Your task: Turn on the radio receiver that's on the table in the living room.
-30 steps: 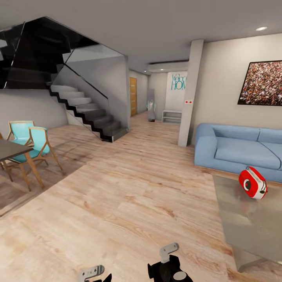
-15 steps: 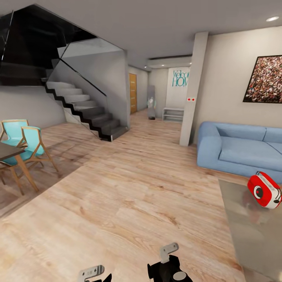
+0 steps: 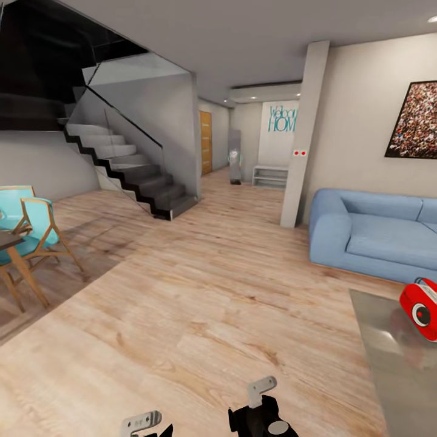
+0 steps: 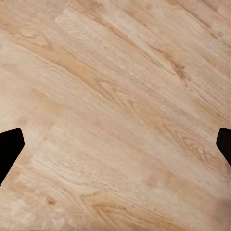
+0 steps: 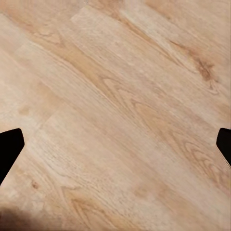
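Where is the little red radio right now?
In the head view, the small red rounded radio sits at the far right edge, on the glossy grey table, just in front of the long blue sofa.

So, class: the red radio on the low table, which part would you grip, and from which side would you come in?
Probably the top handle of the radio, taken from above. The radio stands upright on the table with its round dial facing the room, and the head view cuts it at the edge. The sofa lies behind it, so the open floor side looks the freer way in.
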Available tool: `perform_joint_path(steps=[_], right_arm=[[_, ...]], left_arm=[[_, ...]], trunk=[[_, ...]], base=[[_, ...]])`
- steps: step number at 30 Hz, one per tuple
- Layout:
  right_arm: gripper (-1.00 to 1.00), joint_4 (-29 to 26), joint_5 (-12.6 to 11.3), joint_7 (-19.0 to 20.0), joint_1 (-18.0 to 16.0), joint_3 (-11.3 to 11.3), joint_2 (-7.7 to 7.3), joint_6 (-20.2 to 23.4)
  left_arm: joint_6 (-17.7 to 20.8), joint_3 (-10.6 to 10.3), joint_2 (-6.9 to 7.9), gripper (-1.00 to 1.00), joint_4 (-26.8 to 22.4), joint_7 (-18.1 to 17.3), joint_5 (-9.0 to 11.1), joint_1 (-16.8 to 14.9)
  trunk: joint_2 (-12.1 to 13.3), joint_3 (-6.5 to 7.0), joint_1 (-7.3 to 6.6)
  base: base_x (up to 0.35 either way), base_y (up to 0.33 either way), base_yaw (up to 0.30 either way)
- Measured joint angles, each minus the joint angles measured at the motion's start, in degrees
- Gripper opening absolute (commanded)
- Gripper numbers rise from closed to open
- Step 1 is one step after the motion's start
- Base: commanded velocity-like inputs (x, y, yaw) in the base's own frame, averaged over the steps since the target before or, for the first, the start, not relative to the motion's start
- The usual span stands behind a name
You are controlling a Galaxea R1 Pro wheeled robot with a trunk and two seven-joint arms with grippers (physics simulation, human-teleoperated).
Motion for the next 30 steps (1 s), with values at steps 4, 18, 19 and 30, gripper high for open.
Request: perform_joint_path(steps=[4, 18, 19, 30], right_arm=[[1.0, 0.0, 0.0, 0.0, 0.0, 0.01, 0.0, 0.0], [1.0, 0.01, 0.0, 0.0, 0.0, 0.01, 0.0, 0.0], [1.0, 0.01, 0.0, 0.0, 0.0, 0.01, 0.0, 0.0], [1.0, 0.05, 0.0, 0.05, 0.0, 0.01, 0.0, 0.0]], left_arm=[[0.0, 0.0, 0.0, 1.0, 0.0, 0.0, 0.0, 0.0], [0.0, 0.0, 0.0, 1.0, 0.0, 0.0, 0.0, 0.0], [0.0, 0.0, 0.0, 1.0, 0.0, 0.0, 0.0, 0.0], [0.0, 0.0, -0.07, 1.0, 0.0, 0.0, 0.0, 0.0]], trunk=[[0.0, 0.0, 0.0], [0.0, 0.0, 0.0], [0.0, 0.0, 0.0], [0.0, 0.0, 0.0]], base=[[0.334, 0.0, 0.0], [0.334, 0.036, 0.0], [0.333, 0.146, 0.0], [0.333, 0.103, 0.0]])
